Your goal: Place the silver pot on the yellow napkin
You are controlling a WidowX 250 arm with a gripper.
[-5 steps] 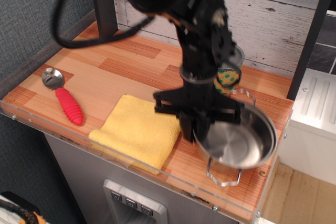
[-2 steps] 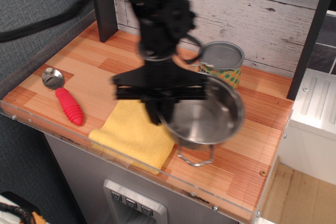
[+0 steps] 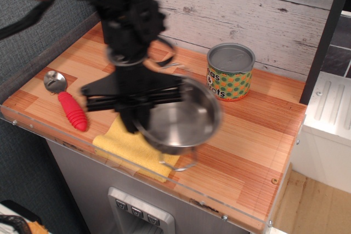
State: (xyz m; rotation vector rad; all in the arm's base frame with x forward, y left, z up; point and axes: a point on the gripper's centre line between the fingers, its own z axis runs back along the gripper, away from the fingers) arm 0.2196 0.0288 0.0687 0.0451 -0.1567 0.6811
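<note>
In the single overhead-angled view you have the black robot gripper (image 3: 134, 114) clamped on the left rim of the shallow round shiny stainless-steel pot (image 3: 178, 121), jaws pinching the wall, fingertips partly blurred. You see the silver pot held up off the wood-laminate counter (image 3: 258, 135), tilted so its opening faces you, and its inside is bare metal with nothing in it. One wire loop handle shows at the pot's lower edge and another at its upper edge behind the arm. The pot sits over the right part of the soft yellow folded terry napkin (image 3: 123, 142), covering most of it; only the napkin's front-left corner and front edge show below the gripper and pot. You can't tell whether the pot's underside touches the cloth. Back right, well apart from the pot, the cylindrical tin can with the green-and-orange dotted label (image 3: 231, 72) stands upright near the whitewashed plank wall (image 3: 263, 15); its silver top is closed, so contents are hidden. Far left on the counter lies the metal spoon with the red ribbed handle (image 3: 66, 101), bowl toward the back, near the napkin but not touching it.
</note>
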